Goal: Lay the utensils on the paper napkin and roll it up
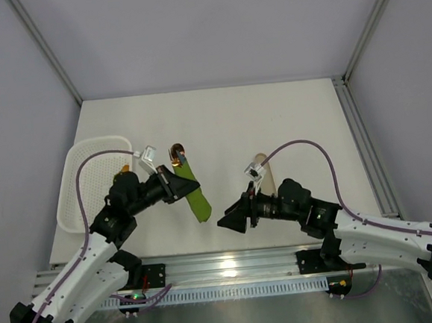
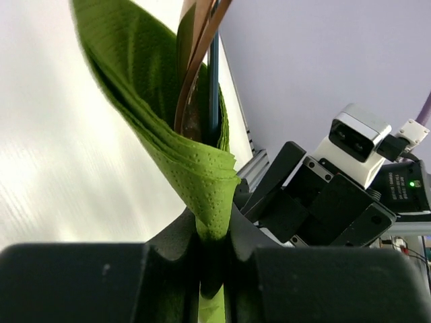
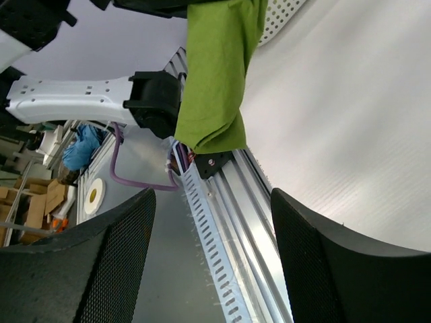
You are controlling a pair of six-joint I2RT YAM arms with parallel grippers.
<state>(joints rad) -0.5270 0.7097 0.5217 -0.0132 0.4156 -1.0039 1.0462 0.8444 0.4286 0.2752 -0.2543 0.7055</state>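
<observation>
Napkin (image 1: 197, 202): rolled into a narrow green tube that slants from the far left toward the near edge of the table (image 1: 287, 118). In the right wrist view its near end (image 3: 219, 74) is seen hanging free.
Utensils (image 1: 176, 152): wrapped inside the roll. Only the copper-brown ends and a blue one are seen, sticking out of its far end (image 2: 199, 40).
Left gripper (image 1: 177, 185): clamped on the roll, with the paper pinched tight between the two fingers (image 2: 168, 269).
Right gripper (image 1: 231, 216): jaws spread wide and nothing held. It is pointed at the roll's near end, close to it but apart.
Basket (image 1: 74, 161): white mesh, set at the table's left side, beyond the left arm.
Beige piece (image 1: 262, 163): laid on the table just beyond the right wrist.
</observation>
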